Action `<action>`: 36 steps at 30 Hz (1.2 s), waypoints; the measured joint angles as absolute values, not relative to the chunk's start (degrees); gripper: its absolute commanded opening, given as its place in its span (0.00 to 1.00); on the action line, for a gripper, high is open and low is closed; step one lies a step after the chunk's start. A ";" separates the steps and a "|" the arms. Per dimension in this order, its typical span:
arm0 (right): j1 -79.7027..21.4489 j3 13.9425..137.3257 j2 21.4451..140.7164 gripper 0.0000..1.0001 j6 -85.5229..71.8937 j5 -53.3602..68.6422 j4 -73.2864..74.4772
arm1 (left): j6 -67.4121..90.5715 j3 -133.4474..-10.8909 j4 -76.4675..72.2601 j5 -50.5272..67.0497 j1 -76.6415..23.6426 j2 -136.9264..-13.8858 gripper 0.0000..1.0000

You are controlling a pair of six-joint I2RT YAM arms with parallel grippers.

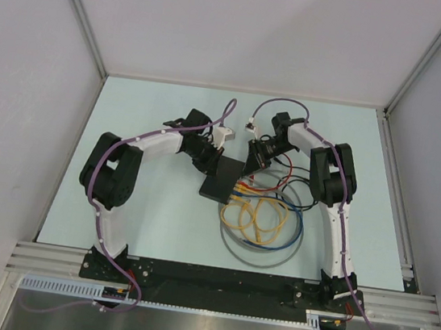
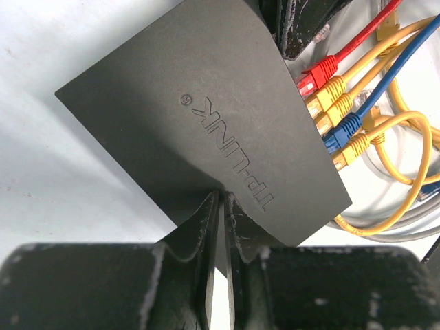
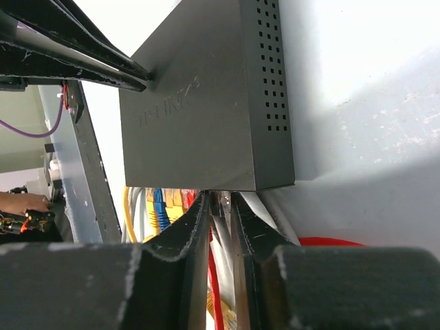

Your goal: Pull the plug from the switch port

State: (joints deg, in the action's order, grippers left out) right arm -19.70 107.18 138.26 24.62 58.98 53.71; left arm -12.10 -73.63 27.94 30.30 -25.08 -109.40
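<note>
The switch point(image 1: 220, 179) is a flat matte black box lying mid-table; it also shows in the left wrist view point(image 2: 192, 117) and the right wrist view point(image 3: 192, 130). Red point(image 2: 315, 72), yellow point(image 2: 328, 93) and blue point(image 2: 342, 128) plugs sit in the sockets along its right edge. My left gripper point(image 1: 207, 162) is shut, its tips point(image 2: 221, 198) resting on the switch's top face near the left edge. My right gripper point(image 1: 250, 167) is at the socket edge, shut point(image 3: 218, 199) on a plug with a grey cable point(image 3: 221, 227) at the end port.
Loops of yellow, blue, grey and red cable point(image 1: 263, 215) lie on the table right of and in front of the switch. Grey walls close in the table on three sides.
</note>
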 measured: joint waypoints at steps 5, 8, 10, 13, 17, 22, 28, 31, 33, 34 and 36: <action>-19.73 107.31 138.26 0.04 24.67 58.26 53.89 | -12.12 -73.65 27.73 30.15 -25.23 -109.38 0.13; -19.75 107.77 138.26 0.02 24.82 57.47 54.52 | -12.12 -73.65 27.57 30.13 -25.30 -109.38 0.14; -19.59 108.90 138.54 0.01 27.05 57.43 56.47 | -12.12 -73.65 27.55 30.13 -25.32 -109.40 0.14; -19.40 111.83 140.11 0.00 31.46 57.98 60.95 | -12.12 -73.65 27.24 30.11 -25.56 -109.40 0.13; -18.92 112.01 140.27 0.00 34.74 58.00 63.53 | -12.12 -73.73 27.05 30.13 -25.82 -109.54 0.13; -18.90 111.72 140.27 0.00 35.99 56.69 66.30 | -12.12 -74.24 27.33 30.11 -25.89 -109.84 0.13; -19.16 111.59 140.27 0.00 37.93 55.05 68.90 | -12.12 -74.30 27.35 30.09 -25.93 -109.89 0.13; -19.16 111.63 140.25 0.00 37.95 54.68 68.95 | -12.12 -74.30 27.35 30.09 -25.93 -109.89 0.13; -19.09 111.81 140.05 0.00 37.93 54.35 68.82 | -12.12 -74.30 27.35 30.09 -25.93 -109.89 0.13; -18.96 111.81 139.81 0.00 37.93 54.11 68.73 | -12.12 -74.30 27.35 30.09 -25.93 -109.89 0.13; -18.46 111.83 138.85 0.00 37.89 53.15 68.47 | -12.12 -74.30 27.35 30.09 -25.93 -109.89 0.13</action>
State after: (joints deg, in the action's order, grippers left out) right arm -18.46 111.83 138.85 37.89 53.15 68.47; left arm -12.12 -74.30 27.35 30.09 -25.93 -109.89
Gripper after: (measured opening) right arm 0.176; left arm 0.131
